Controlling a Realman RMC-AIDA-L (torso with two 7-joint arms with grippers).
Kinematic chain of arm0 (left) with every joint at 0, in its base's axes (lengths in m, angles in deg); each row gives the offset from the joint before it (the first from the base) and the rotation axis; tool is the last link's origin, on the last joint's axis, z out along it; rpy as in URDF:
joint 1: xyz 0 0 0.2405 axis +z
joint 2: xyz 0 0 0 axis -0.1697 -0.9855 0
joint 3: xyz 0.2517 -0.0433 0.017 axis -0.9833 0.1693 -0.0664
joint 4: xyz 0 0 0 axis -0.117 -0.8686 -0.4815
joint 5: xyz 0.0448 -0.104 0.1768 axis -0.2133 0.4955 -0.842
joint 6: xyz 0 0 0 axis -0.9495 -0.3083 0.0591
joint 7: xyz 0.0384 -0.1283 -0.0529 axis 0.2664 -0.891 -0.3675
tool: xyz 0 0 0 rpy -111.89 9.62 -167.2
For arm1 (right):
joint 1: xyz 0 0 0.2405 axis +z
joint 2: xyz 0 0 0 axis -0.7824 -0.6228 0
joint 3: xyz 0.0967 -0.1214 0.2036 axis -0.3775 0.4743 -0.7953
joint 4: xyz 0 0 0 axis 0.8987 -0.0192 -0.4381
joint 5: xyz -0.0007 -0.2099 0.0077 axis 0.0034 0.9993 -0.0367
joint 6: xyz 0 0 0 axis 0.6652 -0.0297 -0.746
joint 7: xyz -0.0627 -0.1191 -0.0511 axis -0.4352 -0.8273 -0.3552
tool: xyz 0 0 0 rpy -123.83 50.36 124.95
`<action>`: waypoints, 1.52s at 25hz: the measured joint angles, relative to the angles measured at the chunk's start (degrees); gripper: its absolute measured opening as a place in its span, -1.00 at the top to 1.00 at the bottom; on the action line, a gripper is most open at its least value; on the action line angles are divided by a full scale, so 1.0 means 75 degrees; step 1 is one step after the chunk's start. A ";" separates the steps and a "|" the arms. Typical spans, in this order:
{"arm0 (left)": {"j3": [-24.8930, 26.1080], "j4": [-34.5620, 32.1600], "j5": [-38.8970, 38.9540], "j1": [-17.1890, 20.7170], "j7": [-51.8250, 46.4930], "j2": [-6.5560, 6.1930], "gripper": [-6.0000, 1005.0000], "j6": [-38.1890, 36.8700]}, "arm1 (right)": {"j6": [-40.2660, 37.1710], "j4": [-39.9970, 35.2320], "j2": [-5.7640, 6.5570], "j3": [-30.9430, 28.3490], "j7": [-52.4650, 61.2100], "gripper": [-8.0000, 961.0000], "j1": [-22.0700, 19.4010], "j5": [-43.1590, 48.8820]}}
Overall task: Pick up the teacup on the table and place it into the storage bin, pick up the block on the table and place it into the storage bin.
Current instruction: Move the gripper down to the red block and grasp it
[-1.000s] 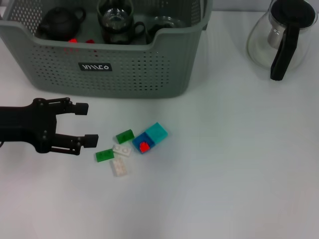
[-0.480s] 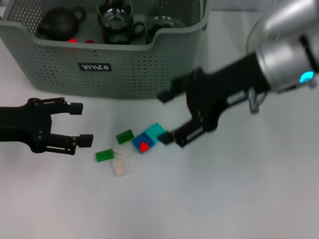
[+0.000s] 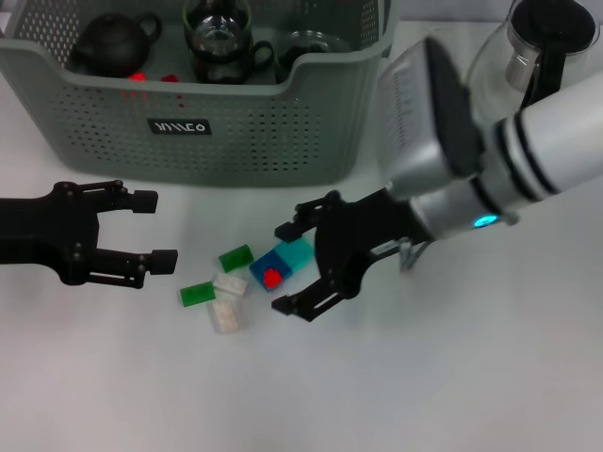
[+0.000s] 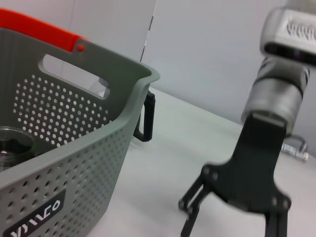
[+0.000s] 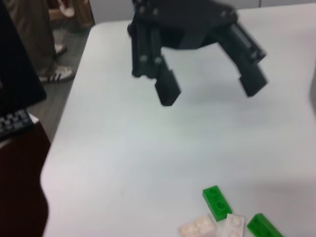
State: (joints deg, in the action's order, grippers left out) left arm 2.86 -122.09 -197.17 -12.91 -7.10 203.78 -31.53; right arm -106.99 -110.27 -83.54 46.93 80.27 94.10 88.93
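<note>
Right gripper (image 3: 290, 268) hangs wide open, straddling the blue-teal block (image 3: 283, 263) in front of the bin (image 3: 217, 141). Left gripper (image 3: 151, 229), also open, idles beside the green bricks (image 3: 219, 275). Risk: closing off-centre could shove the block aside.

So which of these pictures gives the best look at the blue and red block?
The head view: the blue and red block lies in plain sight between the open fingers of the right gripper. The left wrist view misses it, and the right wrist view shows only green and white blocks.
</note>
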 joint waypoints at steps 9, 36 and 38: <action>0.0008 0.0000 0.0005 0.0030 -0.0039 0.0047 -0.84 -0.0001 | 0.1473 0.0058 -0.0008 0.1569 -0.0048 -0.82 0.0018 -0.0227; -0.0026 0.0093 -0.0004 0.0016 -0.0066 0.0048 -0.83 0.0109 | 0.2769 0.0228 -0.0046 0.2570 0.0049 0.13 0.0026 -0.0348; -0.0027 0.0094 -0.0003 0.0014 -0.0065 0.0048 -0.83 0.0109 | 0.2781 0.0229 -0.0045 0.2573 0.0049 0.13 0.0026 -0.0347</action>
State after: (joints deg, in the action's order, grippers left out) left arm 2.66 -121.39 -197.19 -12.80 -7.59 204.14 -30.71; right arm -86.13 -108.56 -83.88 66.23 80.64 94.29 86.32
